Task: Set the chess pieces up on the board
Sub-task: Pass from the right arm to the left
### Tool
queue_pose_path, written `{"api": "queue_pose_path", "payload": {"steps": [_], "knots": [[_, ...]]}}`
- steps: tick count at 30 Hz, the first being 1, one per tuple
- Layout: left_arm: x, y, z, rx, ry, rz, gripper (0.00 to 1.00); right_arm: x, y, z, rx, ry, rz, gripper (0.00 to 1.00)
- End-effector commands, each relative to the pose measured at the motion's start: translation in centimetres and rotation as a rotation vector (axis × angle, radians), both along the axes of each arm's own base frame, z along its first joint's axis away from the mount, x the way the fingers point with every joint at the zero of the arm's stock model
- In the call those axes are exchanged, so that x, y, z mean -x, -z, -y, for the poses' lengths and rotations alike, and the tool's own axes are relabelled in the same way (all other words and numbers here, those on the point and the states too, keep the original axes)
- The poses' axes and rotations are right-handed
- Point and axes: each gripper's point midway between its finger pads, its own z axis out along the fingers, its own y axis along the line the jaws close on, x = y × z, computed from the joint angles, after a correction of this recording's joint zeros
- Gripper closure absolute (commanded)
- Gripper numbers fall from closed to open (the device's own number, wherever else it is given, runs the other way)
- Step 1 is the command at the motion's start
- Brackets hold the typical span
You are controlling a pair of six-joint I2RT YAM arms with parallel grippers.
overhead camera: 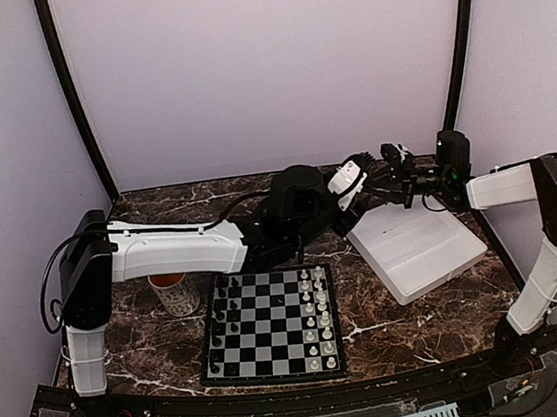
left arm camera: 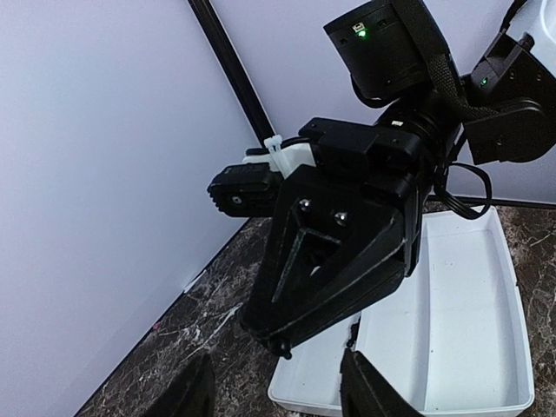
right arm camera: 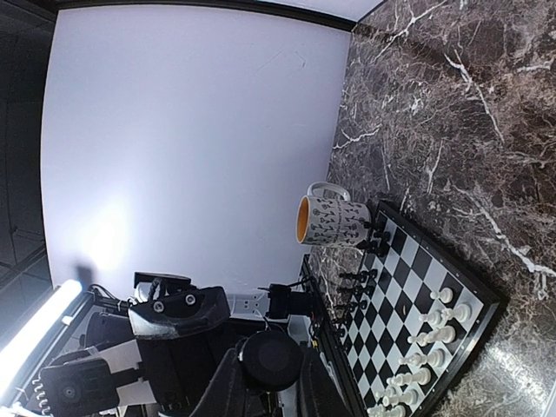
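— The bench?
— Dark marble-look stone with white veins, polished.
— And the tray?
— White plastic, smooth and matt.
— The board?
— Glossy checks. The mug looks like glazed ceramic.

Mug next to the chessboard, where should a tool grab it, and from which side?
Probably pinch the mug wall at its rim, coming straight down: it stands upright, mouth open, and its handle looks too small a loop to hook.
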Motion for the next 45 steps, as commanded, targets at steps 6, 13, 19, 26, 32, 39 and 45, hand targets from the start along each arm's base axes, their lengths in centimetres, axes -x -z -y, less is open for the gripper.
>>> {"api": "queue_pose_path", "payload": {"steps": [6, 13, 19, 26, 32, 39, 45], "knots": [[-1.9, -1.8, 1.1, 0.073, -0.007, -0.032, 0.56, 0.7, -1.8, 0.0, -0.024, 0.001, 0.050, 0.87], [-2.2, -1.2, 1.4, 0.066, -0.005, -0.056, 0.60, 0.8, -2.1, 0.0, -0.031, 0.000, 0.052, 0.87], [-2.6, -0.9, 1.6, 0.067, -0.010, -0.070, 0.61, 0.9, -2.5, 0.0, -0.036, 0.001, 0.060, 0.87], [-2.8, -1.0, 2.0, 0.074, 0.010, -0.078, 0.69, 1.1, -2.6, 0.1, -0.037, 0.002, 0.065, 0.86], [-3.1, -1.1, 2.4, 0.089, 0.021, -0.098, 0.80, 1.2, -2.7, 0.1, -0.035, 0.003, 0.069, 0.86], [-3.2, -2.3, 2.4, 0.108, 0.026, -0.103, 0.90, 1.0, -2.6, 0.2, -0.023, -0.001, 0.096, 0.74], [-3.3, -2.9, 0.8, 0.081, 0.020, -0.153, 0.94, -0.9, -3.8, 3.8, 0.019, 0.052, 0.189, 0.48]]}}
